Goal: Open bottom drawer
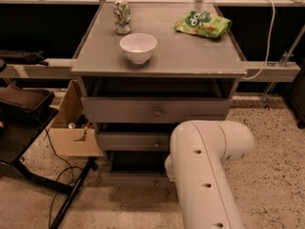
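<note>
Your bottom drawer (128,178) sits lowest in the grey cabinet (162,66), pulled out a little, dark inside showing. The white arm (205,175) hides the gripper beside that drawer's right end; you cannot tell its state.

Gripper hidden behind white arm (205,175) that overlaps bottom drawer (133,179)

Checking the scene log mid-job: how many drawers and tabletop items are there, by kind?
Grey drawers: 3 (top drawer, middle drawer, bottom drawer)
White bowl: 1
Can: 1
Green snack bag: 1
Total: 6
Gripper: 0 in view, hidden beyond the white arm
</note>
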Tool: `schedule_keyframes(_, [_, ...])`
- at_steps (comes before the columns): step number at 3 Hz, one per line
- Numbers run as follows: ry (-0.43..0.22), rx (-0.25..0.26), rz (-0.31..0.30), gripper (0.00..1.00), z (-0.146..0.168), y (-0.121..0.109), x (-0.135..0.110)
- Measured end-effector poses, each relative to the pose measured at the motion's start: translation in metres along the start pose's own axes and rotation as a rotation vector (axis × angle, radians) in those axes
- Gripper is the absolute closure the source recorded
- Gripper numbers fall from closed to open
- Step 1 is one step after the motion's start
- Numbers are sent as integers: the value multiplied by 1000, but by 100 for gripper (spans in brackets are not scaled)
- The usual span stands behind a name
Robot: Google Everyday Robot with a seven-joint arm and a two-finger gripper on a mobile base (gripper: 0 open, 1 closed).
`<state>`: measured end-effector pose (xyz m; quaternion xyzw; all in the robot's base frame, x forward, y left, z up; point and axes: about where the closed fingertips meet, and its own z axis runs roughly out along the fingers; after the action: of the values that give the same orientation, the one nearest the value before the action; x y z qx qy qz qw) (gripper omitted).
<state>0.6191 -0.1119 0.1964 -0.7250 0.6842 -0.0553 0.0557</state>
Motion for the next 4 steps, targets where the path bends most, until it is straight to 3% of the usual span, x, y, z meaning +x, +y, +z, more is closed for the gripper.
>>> schedule_keyframes(3, [0, 0, 0, 4, 0, 0, 0])
schedule_keyframes(4, [0, 0, 0, 0, 0, 0, 0])
